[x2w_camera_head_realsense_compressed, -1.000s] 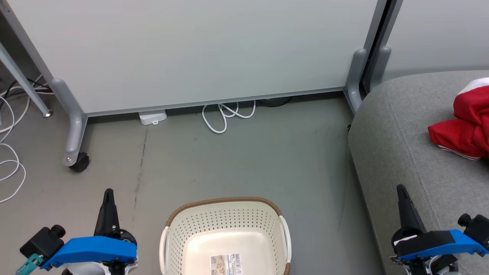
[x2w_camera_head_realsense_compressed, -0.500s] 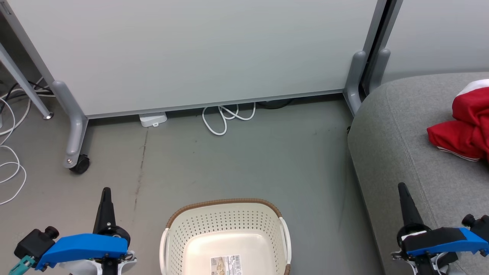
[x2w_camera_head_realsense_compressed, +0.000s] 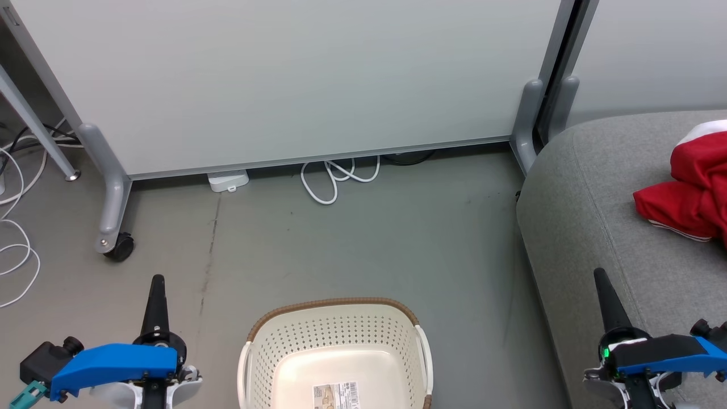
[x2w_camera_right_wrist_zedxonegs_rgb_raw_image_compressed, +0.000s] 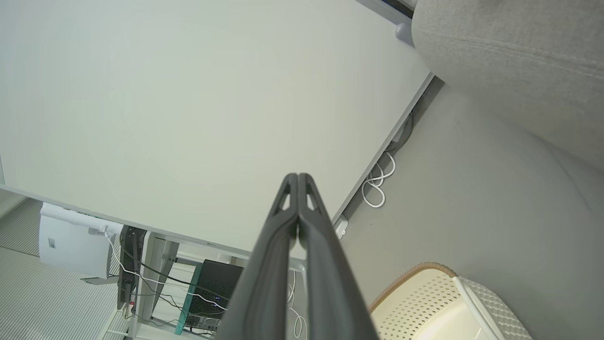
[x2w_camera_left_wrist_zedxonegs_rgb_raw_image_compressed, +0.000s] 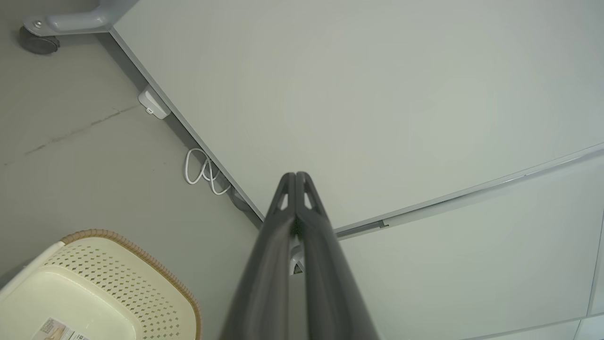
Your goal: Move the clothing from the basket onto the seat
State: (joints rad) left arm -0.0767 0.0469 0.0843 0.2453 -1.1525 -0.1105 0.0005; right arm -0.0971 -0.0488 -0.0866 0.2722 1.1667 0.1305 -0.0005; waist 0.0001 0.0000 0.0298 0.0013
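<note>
The red clothing (x2w_camera_head_realsense_compressed: 690, 196) with white trim lies bunched on the grey seat (x2w_camera_head_realsense_compressed: 590, 193) at the right edge of the head view. The cream basket (x2w_camera_head_realsense_compressed: 335, 324) with its brown rim stands on the floor at the bottom centre, holding just a label sticker (x2w_camera_head_realsense_compressed: 336, 395). My left gripper (x2w_camera_head_realsense_compressed: 157, 279) is to the basket's left, shut and holding nothing. My right gripper (x2w_camera_head_realsense_compressed: 598, 274) is over the seat's near edge, shut and holding nothing. The wrist views show each pair of fingers pressed together: left gripper (x2w_camera_left_wrist_zedxonegs_rgb_raw_image_compressed: 295, 175), right gripper (x2w_camera_right_wrist_zedxonegs_rgb_raw_image_compressed: 297, 176). The basket (x2w_camera_left_wrist_zedxonegs_rgb_raw_image_compressed: 141, 264) sits low left in the left wrist view, and the basket (x2w_camera_right_wrist_zedxonegs_rgb_raw_image_compressed: 424, 293) low right in the right wrist view.
A pale partition panel (x2w_camera_head_realsense_compressed: 295, 79) on grey castor legs (x2w_camera_head_realsense_compressed: 111, 216) stands behind the basket. White cables (x2w_camera_head_realsense_compressed: 332, 176) and a small white box (x2w_camera_head_realsense_compressed: 228, 180) lie at its base. More cables (x2w_camera_head_realsense_compressed: 17, 244) trail at the far left. Grey floor (x2w_camera_head_realsense_compressed: 369, 238) lies between basket and panel.
Both grippers have risen slightly in the head view, and the whole picture has shifted a little. Clothing and basket stay put. Both grippers stay shut.
</note>
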